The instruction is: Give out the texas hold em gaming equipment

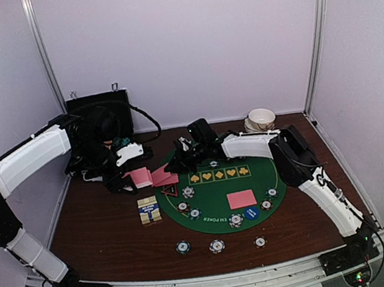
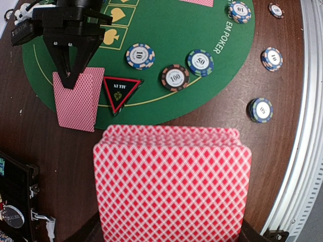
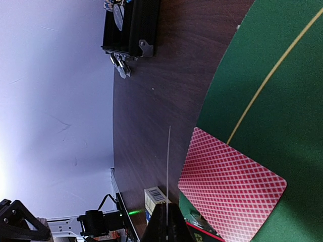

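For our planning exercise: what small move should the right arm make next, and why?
Probably lower the right gripper and open it: its jaws seem to hold an edge-on card near the dealt card on the edge of the green mat.

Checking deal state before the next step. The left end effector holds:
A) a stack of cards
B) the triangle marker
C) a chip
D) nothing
A: in the left wrist view the left end effector grips a fanned stack of pink-backed cards that fills the foreground, while the marker lies apart at the edge of the mat.
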`<state>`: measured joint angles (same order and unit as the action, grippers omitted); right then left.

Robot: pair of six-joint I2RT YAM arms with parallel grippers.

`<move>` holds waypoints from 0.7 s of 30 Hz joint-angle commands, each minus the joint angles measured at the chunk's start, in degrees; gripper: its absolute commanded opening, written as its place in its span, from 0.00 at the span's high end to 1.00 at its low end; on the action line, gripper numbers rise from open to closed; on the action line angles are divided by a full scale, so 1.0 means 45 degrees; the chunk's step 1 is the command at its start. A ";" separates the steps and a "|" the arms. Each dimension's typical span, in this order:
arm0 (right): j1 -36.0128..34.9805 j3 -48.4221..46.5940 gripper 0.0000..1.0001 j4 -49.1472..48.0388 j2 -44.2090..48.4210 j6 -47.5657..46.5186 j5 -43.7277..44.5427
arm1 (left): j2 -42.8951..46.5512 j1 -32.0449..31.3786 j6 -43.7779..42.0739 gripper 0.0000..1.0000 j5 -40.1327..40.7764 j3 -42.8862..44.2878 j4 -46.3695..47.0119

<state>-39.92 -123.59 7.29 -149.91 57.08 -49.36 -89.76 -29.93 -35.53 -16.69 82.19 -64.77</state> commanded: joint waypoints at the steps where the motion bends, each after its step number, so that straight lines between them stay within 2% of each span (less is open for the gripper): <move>1: -0.0113 -0.0745 0.98 0.1023 -0.0286 -0.0649 0.0592 | 0.0408 0.0070 -0.0248 1.00 -0.0137 0.0231 0.0107; 8: -0.0103 -0.0699 0.79 0.1963 0.0328 -0.1549 0.1028 | 0.0419 0.0070 -0.0269 1.00 -0.0147 0.0202 0.0115; 12: -0.0116 -0.0633 0.74 0.2453 0.0691 -0.1948 0.1243 | 0.0439 0.0070 -0.0269 1.00 -0.0158 0.0200 0.0115; 21: -0.0054 0.0908 0.50 0.2619 0.2767 -0.2924 0.2128 | 0.0439 0.0070 -0.0269 1.00 -0.0096 0.0172 0.0095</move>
<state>-40.16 -122.17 18.96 -145.58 46.81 -42.74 -89.60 -29.93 -36.07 -16.69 82.19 -64.79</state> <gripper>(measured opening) 0.464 0.673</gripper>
